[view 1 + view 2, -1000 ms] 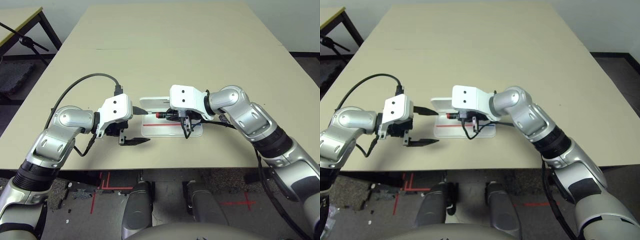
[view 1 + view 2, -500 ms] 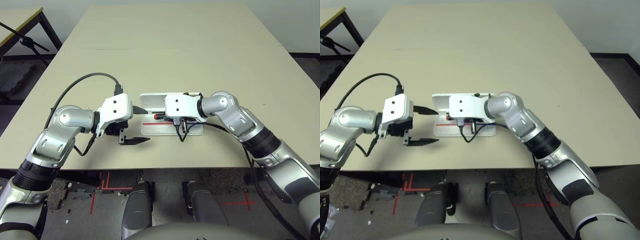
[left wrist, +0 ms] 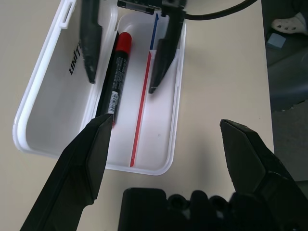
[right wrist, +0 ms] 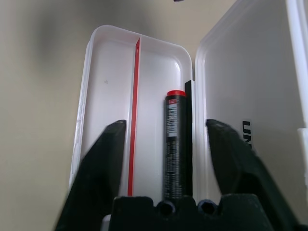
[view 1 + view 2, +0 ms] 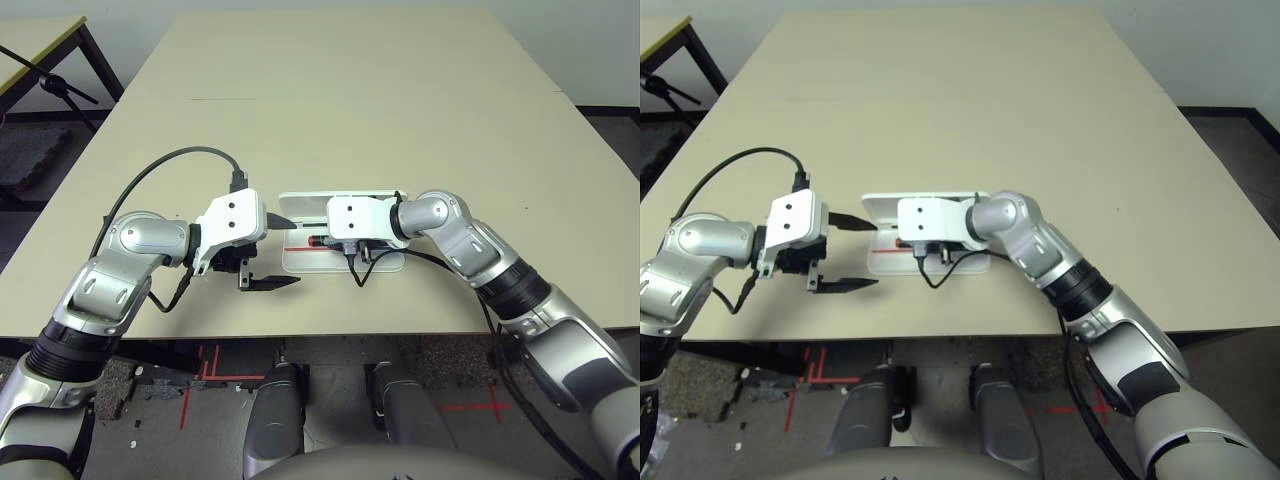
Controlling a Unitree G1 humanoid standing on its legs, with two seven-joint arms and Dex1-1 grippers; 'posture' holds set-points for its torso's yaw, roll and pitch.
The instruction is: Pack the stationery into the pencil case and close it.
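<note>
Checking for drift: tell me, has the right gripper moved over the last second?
Yes. The right gripper has slid toward the robot's left along the pencil case, nearer its left end.

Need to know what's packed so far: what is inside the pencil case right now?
The open pencil case holds one marker beside the red stripe. The right pincer hangs open over it, covering the far end of the tray.

Left tool spread wide apart, right tool about half open.

A beige desk [image 5: 340, 90] spans the frame. Upper left, a second desk [image 5: 35, 35] and a black stand [image 5: 50, 80]. Red floor tape [image 5: 205, 360] below.
</note>
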